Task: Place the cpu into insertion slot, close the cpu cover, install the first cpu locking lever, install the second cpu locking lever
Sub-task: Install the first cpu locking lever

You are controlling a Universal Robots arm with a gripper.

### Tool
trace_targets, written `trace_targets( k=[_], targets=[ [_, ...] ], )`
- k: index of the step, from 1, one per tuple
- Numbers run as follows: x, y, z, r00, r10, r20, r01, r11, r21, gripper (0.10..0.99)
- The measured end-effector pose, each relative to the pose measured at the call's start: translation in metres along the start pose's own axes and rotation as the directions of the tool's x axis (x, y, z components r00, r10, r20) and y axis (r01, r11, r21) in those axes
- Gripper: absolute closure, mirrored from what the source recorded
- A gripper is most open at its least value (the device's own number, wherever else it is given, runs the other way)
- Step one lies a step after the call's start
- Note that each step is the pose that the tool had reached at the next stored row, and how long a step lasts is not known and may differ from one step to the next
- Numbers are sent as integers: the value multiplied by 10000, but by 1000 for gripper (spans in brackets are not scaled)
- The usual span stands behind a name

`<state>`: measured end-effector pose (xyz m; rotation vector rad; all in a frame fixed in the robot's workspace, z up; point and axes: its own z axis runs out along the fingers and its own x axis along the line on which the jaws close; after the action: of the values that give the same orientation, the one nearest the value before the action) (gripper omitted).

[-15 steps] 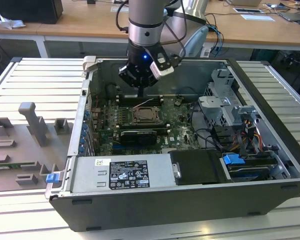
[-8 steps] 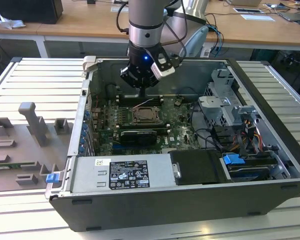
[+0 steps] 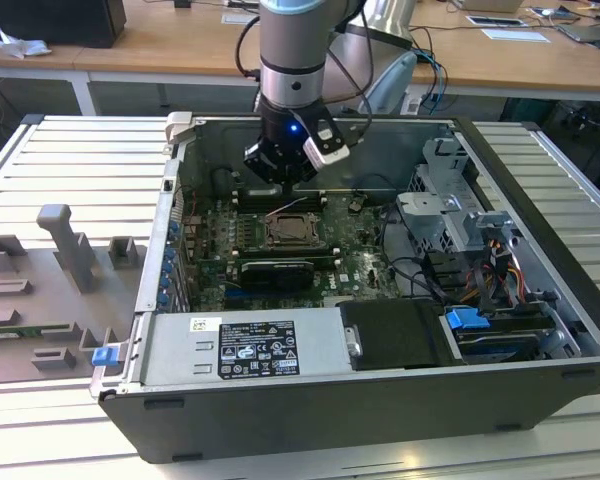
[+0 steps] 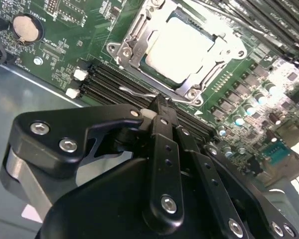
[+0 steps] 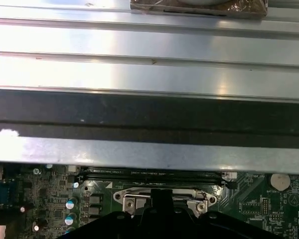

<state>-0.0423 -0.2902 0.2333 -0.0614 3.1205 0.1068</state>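
Observation:
The cpu [image 4: 179,47] lies flat in the insertion slot [image 3: 290,231] on the green board, its pale metal face up. The silvery cpu cover [image 4: 134,45] is down around it and frames the chip. A thin wire locking lever [image 4: 133,91] runs along the socket's far edge, beside the memory slots. My gripper [image 4: 160,103] hangs just above that lever's end with its black fingers pressed together; I cannot tell whether they touch the wire. In the exterior view the gripper [image 3: 283,175] hovers over the socket's far edge inside the open case. The first wrist view has the gripper [image 5: 162,198] over the cover's edge [image 5: 124,195].
Long black memory slots [image 4: 107,79] flank the socket. A black graphics card [image 3: 275,270] lies in front of it, the power supply [image 3: 250,345] nearer still. The drive cage [image 3: 460,215] and cables fill the exterior view's right. Grey fixtures [image 3: 65,245] stand outside the case at the left.

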Motion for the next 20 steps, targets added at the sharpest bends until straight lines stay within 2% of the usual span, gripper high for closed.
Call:
trace_targets(
  k=[5, 9, 12, 14, 20],
  targets=[
    [-32, 37, 66, 10000, -1, -1, 1, 10000, -3, 980],
    [-56, 42, 82, 10000, 0, 1, 0, 10000, -10, 980],
    [-63, 42, 90, 10000, 2, 6, -2, 9999, -159, 980],
    [-73, 41, 98, 10000, 5, 9, -5, 9998, -220, 980],
    [-122, 37, 134, 10000, 15, 8, -15, 9998, -206, 980]
  ],
)
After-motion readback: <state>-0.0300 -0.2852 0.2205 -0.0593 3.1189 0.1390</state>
